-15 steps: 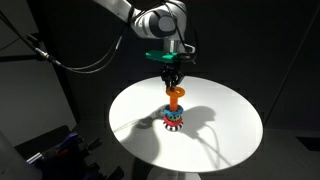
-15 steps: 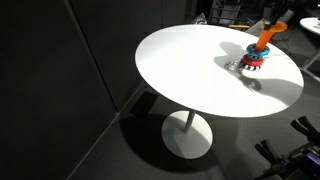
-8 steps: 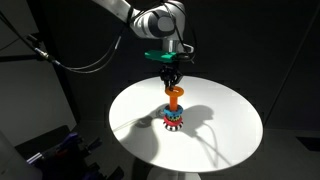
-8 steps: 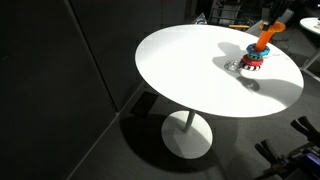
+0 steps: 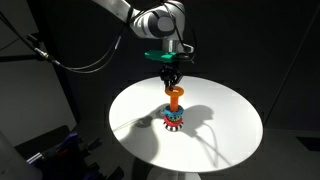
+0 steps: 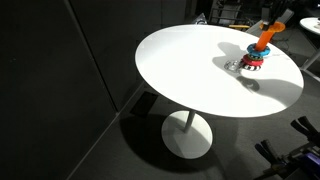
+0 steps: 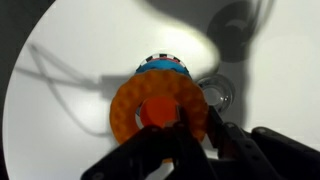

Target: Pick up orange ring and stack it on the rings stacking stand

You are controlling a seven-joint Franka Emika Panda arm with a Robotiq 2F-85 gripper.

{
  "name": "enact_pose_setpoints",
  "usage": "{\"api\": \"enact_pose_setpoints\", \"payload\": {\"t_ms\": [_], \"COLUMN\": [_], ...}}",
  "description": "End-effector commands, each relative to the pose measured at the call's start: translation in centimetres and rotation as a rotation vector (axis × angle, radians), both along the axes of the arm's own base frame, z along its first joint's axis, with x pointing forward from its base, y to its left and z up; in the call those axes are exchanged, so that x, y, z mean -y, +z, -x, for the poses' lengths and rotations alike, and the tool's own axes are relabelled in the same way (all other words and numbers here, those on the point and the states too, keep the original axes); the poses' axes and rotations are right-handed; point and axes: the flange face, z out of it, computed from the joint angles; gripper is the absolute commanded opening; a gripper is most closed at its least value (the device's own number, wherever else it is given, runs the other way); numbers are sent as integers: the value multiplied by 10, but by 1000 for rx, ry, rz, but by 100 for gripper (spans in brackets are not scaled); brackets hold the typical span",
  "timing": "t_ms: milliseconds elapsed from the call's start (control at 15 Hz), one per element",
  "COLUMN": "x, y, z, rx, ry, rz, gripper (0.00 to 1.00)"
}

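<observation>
Compared with half a second and a full second ago, nothing has visibly shifted: arm, ring and stand occupy the same spots in both exterior views.

The gripper (image 5: 172,80) hangs straight down over the middle of the white round table (image 5: 230,120). Its dark fingers (image 7: 228,140) are closed most of the way and pinch the near rim of the orange ring (image 7: 158,103). In the wrist view the ring lies flat and directly over the rings stacking stand (image 5: 173,121). The orange peg (image 7: 155,114) shows through the ring's hole, and the stand's blue and striped base rings peek out past the ring's far edge. In an exterior view the ring sits level with the top of the peg. Whether the peg tip has already entered the hole cannot be told.

Just to the right of the stand in the wrist view, a small clear ring-shaped piece (image 7: 215,93) lies flat on the tabletop, apart from the base. The arm and stand cast long shadows (image 5: 205,128) across the table. A black cable (image 5: 80,62) loops through the dark background at the left. The table stands on a single white pedestal foot (image 6: 187,135). One gripper finger lies between the ring and the peg.
</observation>
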Motion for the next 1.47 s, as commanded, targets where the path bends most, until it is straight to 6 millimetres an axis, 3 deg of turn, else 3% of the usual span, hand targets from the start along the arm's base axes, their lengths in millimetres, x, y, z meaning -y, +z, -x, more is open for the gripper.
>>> {"api": "enact_pose_setpoints", "payload": {"t_ms": [0, 800, 867, 933, 1067, 1400], "x": [1, 4, 5, 5, 6, 7], "y": [3, -2, -2, -2, -2, -2], "z": [-1, -2, -2, -2, -2, -1], "rx": [9, 2, 2, 2, 3, -1], "ry": [-13, -17, -18, -19, -21, -26], "rz": [25, 27, 27, 27, 27, 25], "gripper": [8, 10, 21, 48, 55, 93]}}
